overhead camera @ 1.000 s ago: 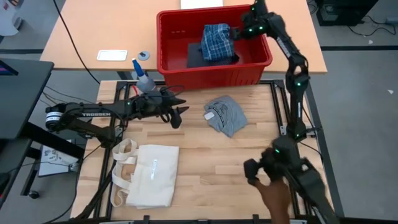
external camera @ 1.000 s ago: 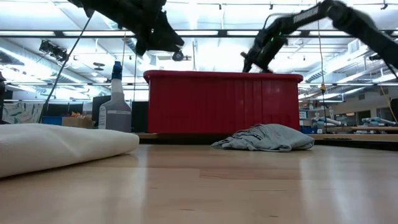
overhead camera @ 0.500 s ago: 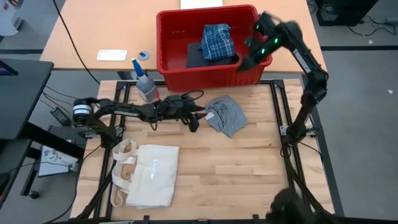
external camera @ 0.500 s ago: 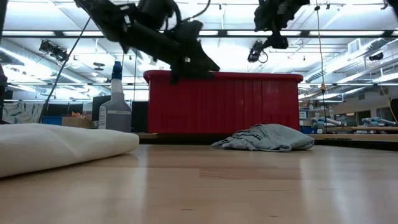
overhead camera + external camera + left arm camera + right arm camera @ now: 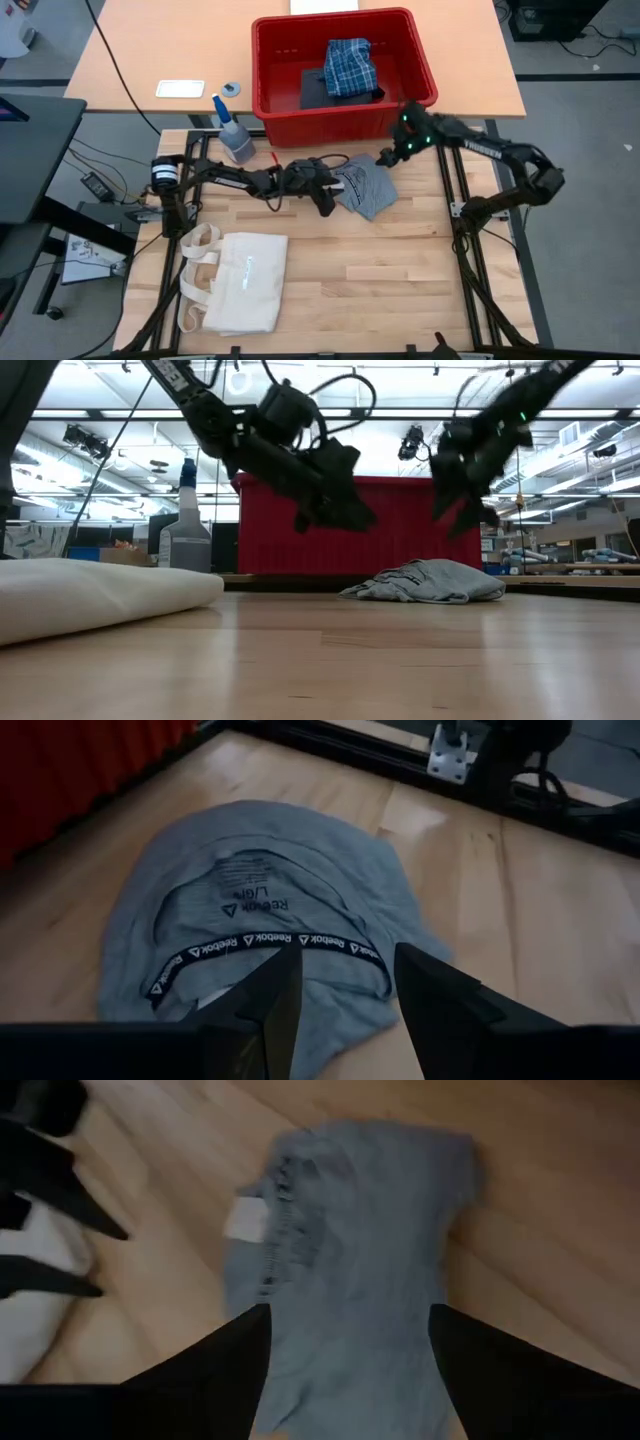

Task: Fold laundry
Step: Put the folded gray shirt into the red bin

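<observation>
A light grey-blue garment [image 5: 365,188] lies crumpled on the wooden table; it also shows in the low view [image 5: 425,582], the left wrist view [image 5: 270,890] and the right wrist view [image 5: 350,1250]. My left gripper [image 5: 328,200] is open and hovers just left of it, above the table [image 5: 345,515]. My right gripper [image 5: 385,158] is open and hovers over its far edge [image 5: 460,510]. A blue-and-white plaid garment [image 5: 350,65] and a dark garment [image 5: 315,88] lie in the red basket [image 5: 262,60].
The red basket stands just beyond the table's far edge. A cream tote bag [image 5: 240,280] lies at the near left. A spray bottle [image 5: 235,135] stands at the far left. Bare wood shows to the near right of the grey garment.
My left gripper has gone toward the table's right edge and down, to the grey garment's left side. My right gripper has come from over the red basket toward the near edge and down, to the garment's far side. A hand at the near right has left the view.
</observation>
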Tool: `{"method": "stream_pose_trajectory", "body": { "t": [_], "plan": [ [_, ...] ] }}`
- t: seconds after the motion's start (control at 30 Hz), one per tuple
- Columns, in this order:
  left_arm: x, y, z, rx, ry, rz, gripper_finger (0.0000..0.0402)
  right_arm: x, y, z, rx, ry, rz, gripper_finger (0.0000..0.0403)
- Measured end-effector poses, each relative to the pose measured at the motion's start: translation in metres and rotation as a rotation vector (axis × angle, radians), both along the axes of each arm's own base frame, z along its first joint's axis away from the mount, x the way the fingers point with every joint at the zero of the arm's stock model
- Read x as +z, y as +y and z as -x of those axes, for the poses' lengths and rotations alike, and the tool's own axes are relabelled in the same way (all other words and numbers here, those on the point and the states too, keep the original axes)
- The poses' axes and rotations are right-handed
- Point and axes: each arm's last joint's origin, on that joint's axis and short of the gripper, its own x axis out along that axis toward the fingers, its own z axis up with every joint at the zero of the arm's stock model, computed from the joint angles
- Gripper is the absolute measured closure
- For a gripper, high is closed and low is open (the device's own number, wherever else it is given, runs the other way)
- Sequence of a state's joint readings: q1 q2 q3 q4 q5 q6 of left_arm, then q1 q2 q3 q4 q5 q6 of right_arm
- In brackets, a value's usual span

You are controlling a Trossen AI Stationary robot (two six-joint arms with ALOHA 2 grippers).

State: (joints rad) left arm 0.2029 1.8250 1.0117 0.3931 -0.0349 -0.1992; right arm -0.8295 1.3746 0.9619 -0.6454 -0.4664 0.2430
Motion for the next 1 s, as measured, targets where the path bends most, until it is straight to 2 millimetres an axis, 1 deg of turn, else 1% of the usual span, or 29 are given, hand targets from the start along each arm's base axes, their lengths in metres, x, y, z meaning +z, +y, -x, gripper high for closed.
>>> {"method": "stream_pose_trajectory", "body": {
  "t": [0.1, 0.2, 0.23, 0.4, 0.5, 0.63, 0.7, 0.9, 1.0],
  "plan": [
    [-0.009, 0.003, -0.01, 0.001, 0.016, 0.004, 0.0237, -0.037, 0.003, 0.005, -0.026, -0.027, -0.017, 0.0114],
    [-0.02, 0.004, -0.018, 0.002, 0.04, 0.012, 0.0237, -0.059, 0.003, 0.009, -0.051, -0.034, -0.029, 0.0087],
    [-0.023, 0.005, -0.02, 0.004, 0.043, 0.019, 0.0237, -0.064, 0.002, 0.01, -0.056, -0.034, -0.027, 0.0077],
    [-0.039, 0.007, -0.03, 0.013, 0.072, 0.044, 0.0237, -0.074, -0.007, 0.01, -0.11, -0.006, 0.066, 0.0024],
    [-0.051, 0.007, -0.033, 0.015, 0.098, 0.052, 0.0237, -0.085, -0.009, 0.007, -0.118, -0.025, 0.048, 0.0006],
    [-0.063, 0.007, -0.033, 0.026, 0.131, 0.081, 0.0237, -0.103, -0.003, -0.002, -0.07, -0.042, -0.065, 0.0017],
    [-0.066, 0.007, -0.033, 0.027, 0.138, 0.086, 0.0237, -0.109, 0.001, -0.008, -0.033, -0.046, -0.09, 0.0024],
    [-0.067, 0.007, -0.032, 0.026, 0.155, 0.09, 0.0237, -0.115, 0.016, -0.031, 0.016, -0.061, -0.093, 0.0043],
    [-0.069, 0.007, -0.031, 0.026, 0.17, 0.093, 0.0237, -0.114, 0.02, -0.038, 0.001, -0.071, -0.084, 0.0072]
  ]
}}
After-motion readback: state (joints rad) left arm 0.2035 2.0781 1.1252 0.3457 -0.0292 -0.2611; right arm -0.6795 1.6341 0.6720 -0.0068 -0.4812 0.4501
